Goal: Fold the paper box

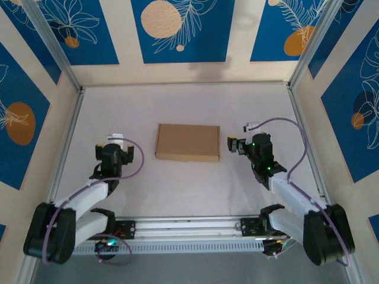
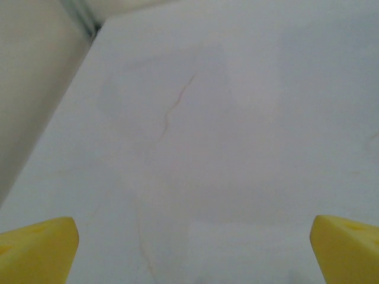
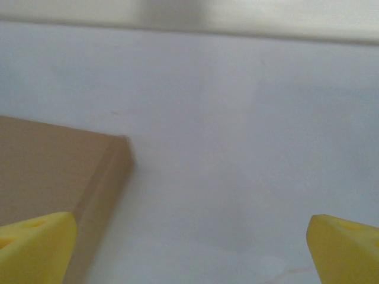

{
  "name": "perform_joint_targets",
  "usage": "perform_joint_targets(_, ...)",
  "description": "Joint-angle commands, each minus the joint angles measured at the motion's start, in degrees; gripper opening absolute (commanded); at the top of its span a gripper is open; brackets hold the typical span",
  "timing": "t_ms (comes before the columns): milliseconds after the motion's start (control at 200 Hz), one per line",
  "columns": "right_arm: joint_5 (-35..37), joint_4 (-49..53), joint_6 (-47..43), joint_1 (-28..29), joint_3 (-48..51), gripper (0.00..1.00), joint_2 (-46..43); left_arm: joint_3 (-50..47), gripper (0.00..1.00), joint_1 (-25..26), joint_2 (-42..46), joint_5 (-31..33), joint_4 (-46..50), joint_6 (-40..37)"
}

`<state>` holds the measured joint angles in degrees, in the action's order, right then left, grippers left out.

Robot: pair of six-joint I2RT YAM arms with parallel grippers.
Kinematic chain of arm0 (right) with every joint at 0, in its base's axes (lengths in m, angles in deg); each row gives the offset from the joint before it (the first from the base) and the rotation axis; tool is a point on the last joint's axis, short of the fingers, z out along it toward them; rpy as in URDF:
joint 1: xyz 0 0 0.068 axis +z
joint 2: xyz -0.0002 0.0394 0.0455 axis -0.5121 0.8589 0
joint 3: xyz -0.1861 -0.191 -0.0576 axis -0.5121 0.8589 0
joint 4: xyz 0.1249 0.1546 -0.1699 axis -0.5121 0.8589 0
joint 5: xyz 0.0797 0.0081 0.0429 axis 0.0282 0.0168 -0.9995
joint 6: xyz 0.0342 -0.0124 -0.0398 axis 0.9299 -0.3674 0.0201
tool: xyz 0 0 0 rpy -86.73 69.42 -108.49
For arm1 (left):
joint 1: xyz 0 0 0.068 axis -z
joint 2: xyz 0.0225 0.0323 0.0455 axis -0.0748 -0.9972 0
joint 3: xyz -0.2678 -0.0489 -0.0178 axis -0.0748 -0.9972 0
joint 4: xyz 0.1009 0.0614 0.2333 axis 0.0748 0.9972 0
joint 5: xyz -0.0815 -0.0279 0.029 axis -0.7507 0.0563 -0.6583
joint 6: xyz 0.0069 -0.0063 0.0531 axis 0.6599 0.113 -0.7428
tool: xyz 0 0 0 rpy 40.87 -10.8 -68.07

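From above, the paper box (image 1: 188, 142) lies closed and flat on the white table (image 1: 177, 189), a shallow brown rectangle with its long sides running left to right, about midway between the two arms. The left gripper (image 1: 109, 141) sits well apart from the box's left end, over bare table. The right gripper (image 1: 241, 137) is just beside the box's right end, not touching it. Both pairs of jaws stand open. At the left wrist, the yellow fingertips (image 2: 35, 251) sit in the two bottom corners, spread wide, with plain white table between them, crossed by a faint thin line. A pale wall (image 2: 29, 89) rises at the upper left. At the right wrist, the fingers are likewise spread wide. The box's far right corner and its short side wall show at the left, and the left fingertip overlaps the cardboard. It does not touch it. The right fingertip is over bare table.
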<state>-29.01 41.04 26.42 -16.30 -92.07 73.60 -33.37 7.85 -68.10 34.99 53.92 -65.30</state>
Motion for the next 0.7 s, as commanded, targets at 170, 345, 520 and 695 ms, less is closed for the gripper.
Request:
perform_joint_targets(170,-6.58,-34.09,1.36,-9.68,8.62,0.99,13.11,-1.89,1.00,-3.21,-16.84,-2.92,-35.13,0.55)
perform_joint_targets(345,-10.72,-48.74,0.02,-11.17,7.37,0.99,28.59,1.68,1.00,-4.41,-25.04,-14.33,-36.59,-2.52)
perform_joint_targets(520,-23.70,-30.48,1.68,-16.15,-0.30,0.99,26.70,5.50,1.00,-7.77,-25.57,-19.34,-29.29,-0.15)
perform_joint_targets(695,-22.63,-28.96,1.20,-15.56,-1.06,0.99,26.70,5.53,1.00,-7.78,-25.55,-19.34,-29.02,0.02)
